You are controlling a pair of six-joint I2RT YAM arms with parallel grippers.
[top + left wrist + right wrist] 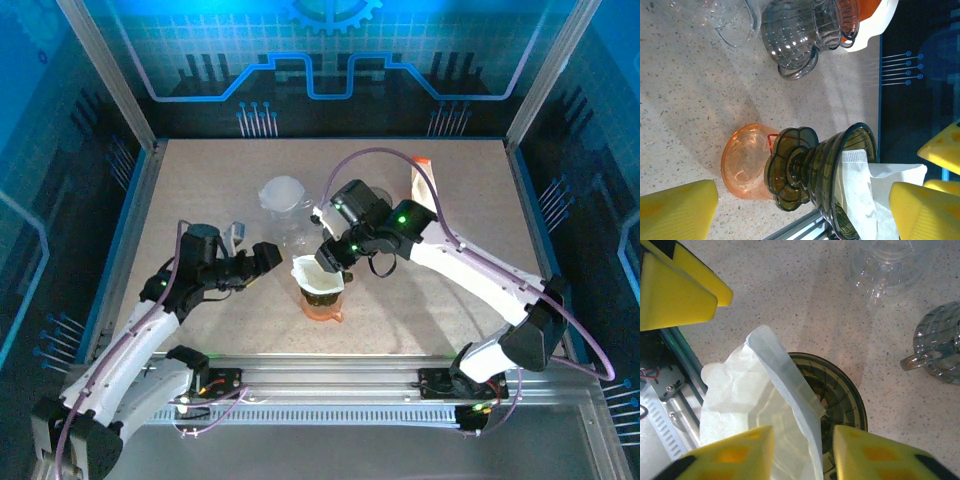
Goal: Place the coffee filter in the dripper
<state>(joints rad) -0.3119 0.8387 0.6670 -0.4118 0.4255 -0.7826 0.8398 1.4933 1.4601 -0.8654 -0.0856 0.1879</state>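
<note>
The two yellow foam-padded fingers (740, 450) of the right gripper (802, 452) stand at a narrow setting, one on each side of the seamed edge of the white paper coffee filter (745, 395). A gap shows between the pads, and it cannot be told whether they press the paper. The coffee filter stands with its lower part inside the dark olive, ribbed, transparent cone dripper (845, 395) and its upper part above the rim, crumpled and leaning toward the near edge of the bench. The dripper sits on an orange translucent cup (745, 160), which stands on the speckled beige bench (200, 180) close to the middle of its near edge. In the top view the right gripper (325, 262) is directly over the coffee filter (318, 275) and the orange translucent cup (322, 303). The left gripper (262, 256) is just beside the dripper, on its left and apart from it. Its yellow fingers (675, 210) are spread wide, hold nothing and touch nothing. In the left wrist view the dripper (810, 175) lies between them. Toward the far edge stand a grey ribbed transparent jug with a loop handle (795, 35), a clear plastic pitcher (280, 192) and, nearer the far right corner, a white-and-orange container (422, 185).
</note>
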